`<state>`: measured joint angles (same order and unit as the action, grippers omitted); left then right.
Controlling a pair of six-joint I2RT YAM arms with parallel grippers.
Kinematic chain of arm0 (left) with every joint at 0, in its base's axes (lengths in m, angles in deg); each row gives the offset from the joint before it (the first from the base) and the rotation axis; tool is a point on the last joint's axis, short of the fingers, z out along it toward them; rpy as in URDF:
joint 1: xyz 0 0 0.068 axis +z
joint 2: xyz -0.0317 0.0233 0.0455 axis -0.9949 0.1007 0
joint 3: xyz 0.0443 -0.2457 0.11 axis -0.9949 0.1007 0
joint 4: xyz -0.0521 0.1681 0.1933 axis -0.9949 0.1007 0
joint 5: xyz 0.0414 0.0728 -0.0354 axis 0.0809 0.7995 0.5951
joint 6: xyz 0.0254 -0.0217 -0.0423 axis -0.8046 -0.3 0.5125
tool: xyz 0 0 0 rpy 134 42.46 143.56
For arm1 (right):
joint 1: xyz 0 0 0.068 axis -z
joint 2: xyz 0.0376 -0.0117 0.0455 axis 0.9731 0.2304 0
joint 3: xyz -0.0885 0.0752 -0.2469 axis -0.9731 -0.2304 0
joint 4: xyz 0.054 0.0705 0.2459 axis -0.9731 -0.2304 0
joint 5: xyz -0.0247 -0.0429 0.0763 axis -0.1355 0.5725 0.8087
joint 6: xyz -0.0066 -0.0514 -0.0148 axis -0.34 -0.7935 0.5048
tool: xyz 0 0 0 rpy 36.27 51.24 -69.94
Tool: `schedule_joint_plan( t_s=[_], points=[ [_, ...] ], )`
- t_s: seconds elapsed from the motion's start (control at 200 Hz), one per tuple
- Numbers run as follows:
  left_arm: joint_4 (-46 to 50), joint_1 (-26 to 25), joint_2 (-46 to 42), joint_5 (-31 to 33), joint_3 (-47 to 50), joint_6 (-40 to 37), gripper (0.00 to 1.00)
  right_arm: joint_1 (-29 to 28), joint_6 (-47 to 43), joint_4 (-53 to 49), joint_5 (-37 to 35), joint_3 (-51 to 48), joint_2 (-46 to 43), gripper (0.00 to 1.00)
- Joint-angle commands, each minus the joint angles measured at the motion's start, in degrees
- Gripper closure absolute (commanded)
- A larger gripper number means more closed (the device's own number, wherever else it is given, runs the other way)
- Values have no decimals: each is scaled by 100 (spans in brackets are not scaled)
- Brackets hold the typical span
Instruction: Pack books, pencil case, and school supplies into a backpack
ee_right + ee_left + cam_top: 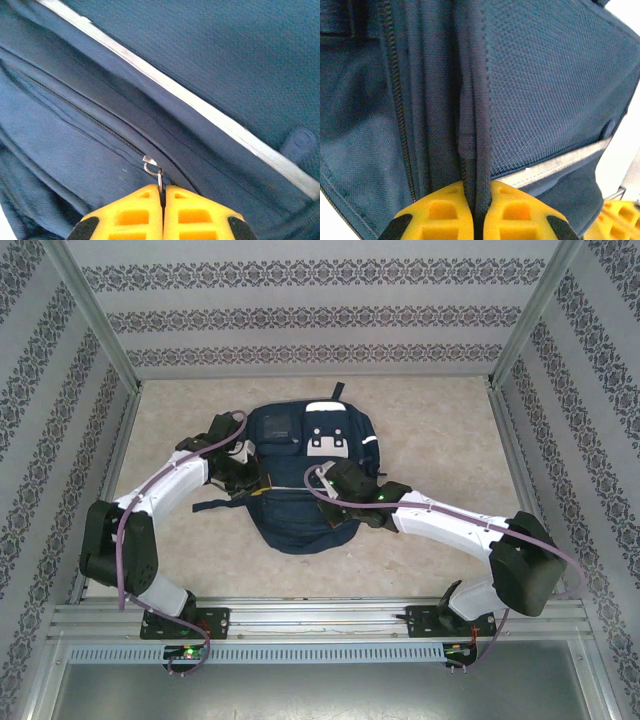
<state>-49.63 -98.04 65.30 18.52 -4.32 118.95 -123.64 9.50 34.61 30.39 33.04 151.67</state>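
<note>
Left arm (170,475) is bending sharply at the elbow, forearm angling up across the surface (430,420) to the left side of the backpack (295,525). Its jaws are pinching a raised fold of fabric (472,125) beside a zipper line. Backpack is lying flat mid-surface, between both arms. Right arm (450,525) is lying low from the right, jaws pressing together on the metal zipper pull (152,167) below a pale stripe (200,107).
</note>
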Motion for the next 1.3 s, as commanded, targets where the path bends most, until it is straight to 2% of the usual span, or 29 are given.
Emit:
schedule_joint_plan(
  t_s=[0.0,0.09,0.2,0.325,0.39,0.47,0.535,0.69,0.829,0.874,0.919,0.944,1.044,1.119,1.184,1.294],
  points=[
    [975,392,416,169,-595,-1157,100,353,-67,-545,-620,-264,-130,100],
    [1122,500,725,228,-1018,-1534,100,335,-109,-553,-564,-225,-87,100],
    [1086,726,1023,360,-1441,-1632,100,162,-199,-611,-456,-69,-65,100],
    [1166,1048,1333,265,-2066,-1695,72,-134,117,-232,178,124,-51,100],
    [1402,1134,1404,80,-2483,-1661,65,-285,376,75,435,311,135,100],
    [1702,1136,1250,174,-2681,-1506,57,-399,630,230,545,706,503,100],
    [1876,1136,942,223,-2438,-1396,52,-419,835,316,676,1000,789,100],
    [2033,1134,5,285,-1179,-1152,45,-478,999,599,1101,1482,1218,100],
    [1741,1128,-629,91,-187,-354,42,-507,1009,633,1384,1785,1477,100],
    [1367,1129,-819,19,125,-45,36,-530,993,650,1479,1866,1556,100],
    [1018,1121,-901,36,356,211,21,-569,962,658,1546,1928,1606,100],
    [893,1119,-890,26,410,348,18,-594,936,657,1554,1956,1632,100],
    [562,1071,-717,-213,347,685,15,-716,989,598,1459,2085,1693,100],
    [342,999,-739,-53,297,914,16,-833,1017,581,1377,2144,1705,100],
    [154,969,-809,162,331,1119,18,-921,965,578,1290,2171,1731,100],
    [-86,933,-793,155,406,1422,23,-1014,951,548,1212,2207,1807,100]
  ],
)
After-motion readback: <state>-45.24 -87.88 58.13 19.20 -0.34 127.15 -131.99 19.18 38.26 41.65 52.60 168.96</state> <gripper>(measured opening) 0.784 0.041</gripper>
